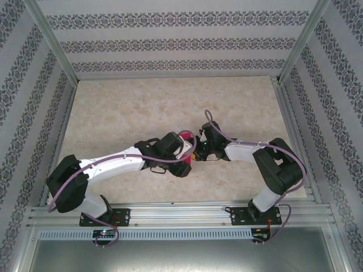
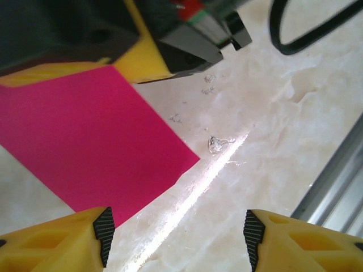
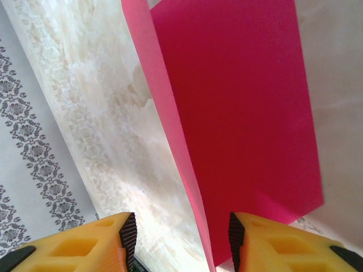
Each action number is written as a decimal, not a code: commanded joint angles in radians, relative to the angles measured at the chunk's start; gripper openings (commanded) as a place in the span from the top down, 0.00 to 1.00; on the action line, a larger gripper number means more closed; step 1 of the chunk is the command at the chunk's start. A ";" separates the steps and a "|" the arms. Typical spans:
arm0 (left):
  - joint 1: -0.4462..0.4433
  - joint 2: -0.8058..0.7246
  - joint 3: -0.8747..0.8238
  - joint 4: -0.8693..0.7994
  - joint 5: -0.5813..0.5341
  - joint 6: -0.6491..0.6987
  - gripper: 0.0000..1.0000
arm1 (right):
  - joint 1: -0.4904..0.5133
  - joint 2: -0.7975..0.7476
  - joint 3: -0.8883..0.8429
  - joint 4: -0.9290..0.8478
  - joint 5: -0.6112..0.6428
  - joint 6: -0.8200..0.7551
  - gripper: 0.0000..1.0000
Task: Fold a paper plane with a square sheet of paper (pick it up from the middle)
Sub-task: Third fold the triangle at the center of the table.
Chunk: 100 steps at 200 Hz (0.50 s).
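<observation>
- Yellow fingers of my left gripper (image 2: 176, 238) stand wide apart, holding nothing, just beside a corner of the square sheet of paper (image 2: 96, 141).
- My right gripper (image 3: 178, 241) is half open, with the sheet's raised flap passing unclamped between its jaws.
- Sheet rests mid-way on the table (image 2: 283, 130); best, I judge, to align edges before creasing.

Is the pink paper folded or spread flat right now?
Partly folded. The paper lies on the table, but a paler strip along one long edge seems to stand up from a crease.
</observation>
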 commanded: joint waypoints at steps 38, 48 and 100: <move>-0.215 0.136 0.056 -0.078 -0.452 0.106 0.30 | 0.007 0.003 0.028 0.007 -0.023 -0.004 0.53; -0.241 0.166 0.065 -0.082 -0.514 0.114 0.29 | 0.007 0.005 0.030 0.008 -0.027 -0.002 0.53; -0.274 0.272 0.093 -0.050 -0.682 0.121 0.29 | 0.001 0.003 0.030 0.009 -0.036 -0.002 0.53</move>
